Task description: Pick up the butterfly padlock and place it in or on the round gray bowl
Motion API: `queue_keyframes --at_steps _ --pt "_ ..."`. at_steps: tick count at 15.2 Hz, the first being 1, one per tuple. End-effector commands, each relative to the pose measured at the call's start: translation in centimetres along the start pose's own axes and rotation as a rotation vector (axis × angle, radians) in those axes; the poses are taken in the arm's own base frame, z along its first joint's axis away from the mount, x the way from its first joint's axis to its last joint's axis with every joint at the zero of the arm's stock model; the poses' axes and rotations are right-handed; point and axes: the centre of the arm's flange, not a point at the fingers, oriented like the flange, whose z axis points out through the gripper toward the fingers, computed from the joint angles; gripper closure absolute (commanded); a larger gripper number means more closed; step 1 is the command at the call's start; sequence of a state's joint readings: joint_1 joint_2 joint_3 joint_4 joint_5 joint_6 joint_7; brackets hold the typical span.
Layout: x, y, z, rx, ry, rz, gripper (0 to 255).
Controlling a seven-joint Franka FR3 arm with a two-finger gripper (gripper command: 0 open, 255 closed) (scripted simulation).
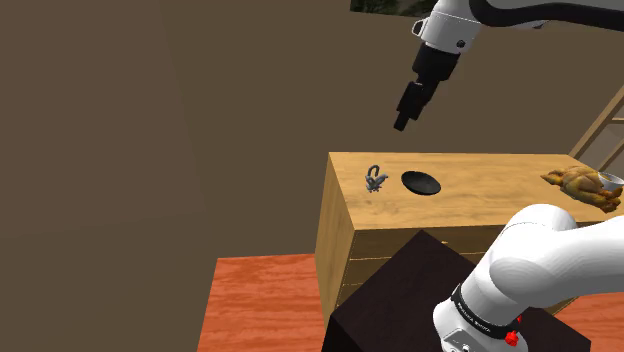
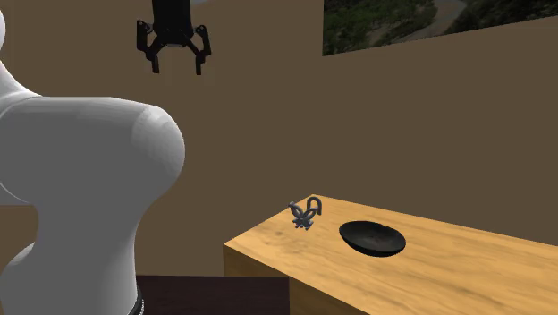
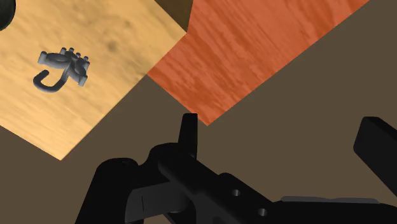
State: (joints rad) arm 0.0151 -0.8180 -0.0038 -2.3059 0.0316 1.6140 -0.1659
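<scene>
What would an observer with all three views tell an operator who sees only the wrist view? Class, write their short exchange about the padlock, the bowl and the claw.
Operator: I see the padlock on the wood. Where does the bowl lie?
Observer: The dark round bowl lies on the same table, close beside the padlock on the shoulder view's right, not touching it.
Operator: How high is the claw?
Observer: It hangs high above the level of the tabletop, far from the padlock.
</scene>
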Motion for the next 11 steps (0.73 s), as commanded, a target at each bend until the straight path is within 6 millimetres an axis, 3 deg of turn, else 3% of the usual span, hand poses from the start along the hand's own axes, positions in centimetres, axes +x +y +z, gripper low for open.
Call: queue_keyframes --at_steps 1,11 --pt "0.0 0.0 0.0 0.0 0.0 0.0 0" --pt "5.0 7.9 9.4 0.003 -0.014 0.138 0"
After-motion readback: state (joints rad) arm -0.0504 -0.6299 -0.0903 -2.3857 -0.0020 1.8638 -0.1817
